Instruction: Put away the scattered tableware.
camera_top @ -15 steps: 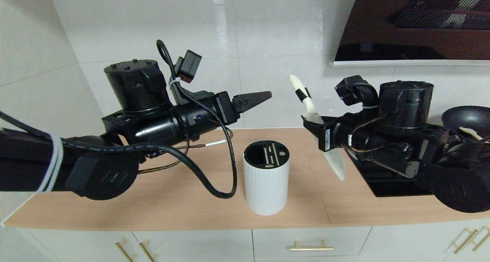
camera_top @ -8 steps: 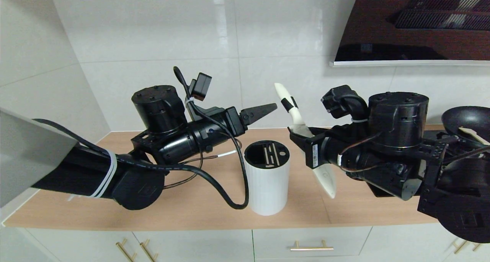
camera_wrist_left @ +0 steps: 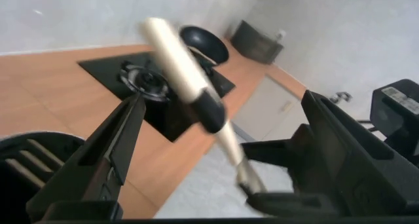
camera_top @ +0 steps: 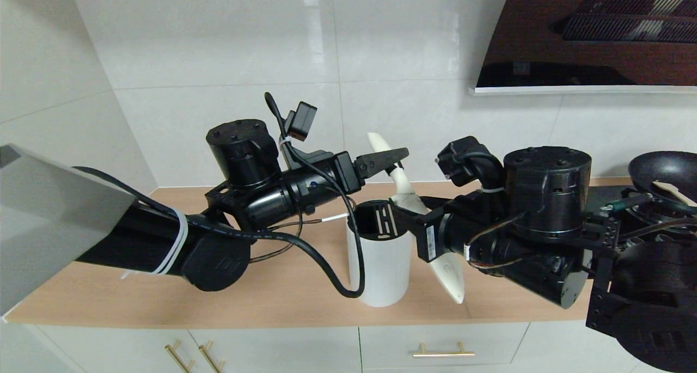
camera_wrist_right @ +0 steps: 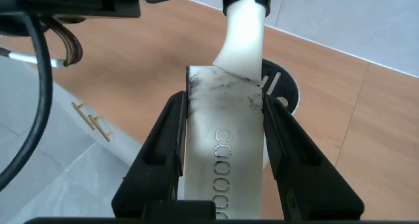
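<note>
Clamping the knife (camera_top: 447, 272) by its blade, the right gripper (camera_wrist_right: 226, 165) offers the handle (camera_top: 379, 144) to the left gripper (camera_wrist_left: 219, 119), spread around it, seemingly for a handover.

One white knife (camera_top: 447, 277), one slotted holder (camera_top: 381, 269) — one black pan (camera_top: 661, 169), one hob (camera_wrist_left: 165, 118).

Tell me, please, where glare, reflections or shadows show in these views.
Head view: a bright vertical streak of glare on the wall tiles, reflections in the glossy range hood, and a soft shadow on the wall beneath it. Right wrist view: the blade of the knife shows a soft glare.
</note>
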